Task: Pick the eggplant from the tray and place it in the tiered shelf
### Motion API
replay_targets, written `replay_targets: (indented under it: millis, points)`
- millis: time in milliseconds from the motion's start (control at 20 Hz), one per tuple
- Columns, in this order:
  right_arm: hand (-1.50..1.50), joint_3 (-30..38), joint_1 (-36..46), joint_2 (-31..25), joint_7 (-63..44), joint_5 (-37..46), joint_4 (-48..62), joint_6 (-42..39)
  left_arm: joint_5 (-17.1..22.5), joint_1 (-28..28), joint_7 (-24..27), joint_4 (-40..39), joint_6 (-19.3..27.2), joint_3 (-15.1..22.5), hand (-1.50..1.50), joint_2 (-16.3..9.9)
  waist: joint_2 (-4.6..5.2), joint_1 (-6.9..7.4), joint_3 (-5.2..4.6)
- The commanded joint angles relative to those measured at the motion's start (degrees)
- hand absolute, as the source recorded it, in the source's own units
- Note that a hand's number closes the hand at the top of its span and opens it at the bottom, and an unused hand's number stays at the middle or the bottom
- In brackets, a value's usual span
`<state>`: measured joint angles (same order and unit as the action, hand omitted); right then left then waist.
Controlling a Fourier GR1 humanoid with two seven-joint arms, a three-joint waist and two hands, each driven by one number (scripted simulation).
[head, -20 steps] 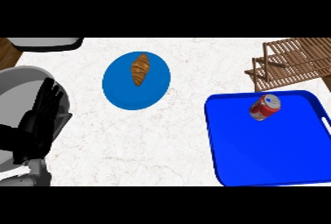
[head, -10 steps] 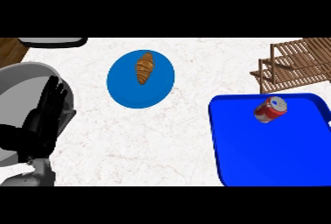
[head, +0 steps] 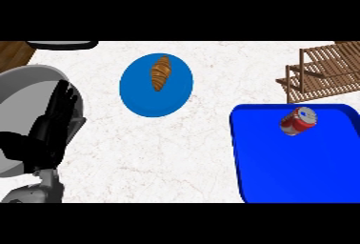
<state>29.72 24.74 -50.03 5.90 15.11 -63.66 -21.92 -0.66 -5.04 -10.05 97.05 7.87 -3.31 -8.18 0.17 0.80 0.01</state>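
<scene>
**Left hand rests open at counter's edge; no eggplant on the tray**

The robot's left hand (head: 53,126) stands at the left side of the head view, its black fingers straight and pointing up, holding nothing, in front of a pale grey rounded shape (head: 28,90). Just to the hand's right, and a little farther up the white marbled counter (head: 175,157), a blue plate (head: 156,86) carries a croissant (head: 161,72). Well apart from the hand, far to its right, lies the blue tray (head: 295,162), with a red soda can (head: 297,121) standing upright near the tray's far edge. Beyond the tray, farthest from the hand, stands the wooden tiered shelf (head: 325,71). The eggplant is nowhere to be seen, and the right hand does not show.
</scene>
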Motion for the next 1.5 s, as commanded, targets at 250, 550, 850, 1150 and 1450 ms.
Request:
replay_targets:
  millis: [250,550,850,1150,1450]
  points:
    - [1.5,-4.45,14.52,0.67,9.57,6.18,22.98,8.86,-1.66,3.33,-0.36,4.56,-0.4,2.0,0.0,0.67,0.14,0.91,0.06]
    - [1.5,-4.33,20.48,2.5,16.28,8.37,35.93,15.41,-0.86,0.92,2.61,-1.88,-0.91,0.61,0.0,1.22,0.59,1.41,0.1]
    - [1.5,-6.09,25.19,2.68,20.88,12.06,43.72,20.43,-2.24,-1.4,2.03,-1.97,-0.03,1.04,0.0,1.49,0.81,1.59,0.14]
    - [-1.5,-3.25,29.27,3.18,17.57,9.62,49.69,18.87,-0.63,-0.57,0.85,-0.68,-1.3,-0.1,0.0,0.59,0.93,2.16,0.17]
    - [-1.5,-4.1,30.96,4.74,18.2,10.4,52.35,16.6,0.37,-4.04,-0.28,-2.05,-1.97,-0.99,0.0,0.05,1.14,2.3,0.2]
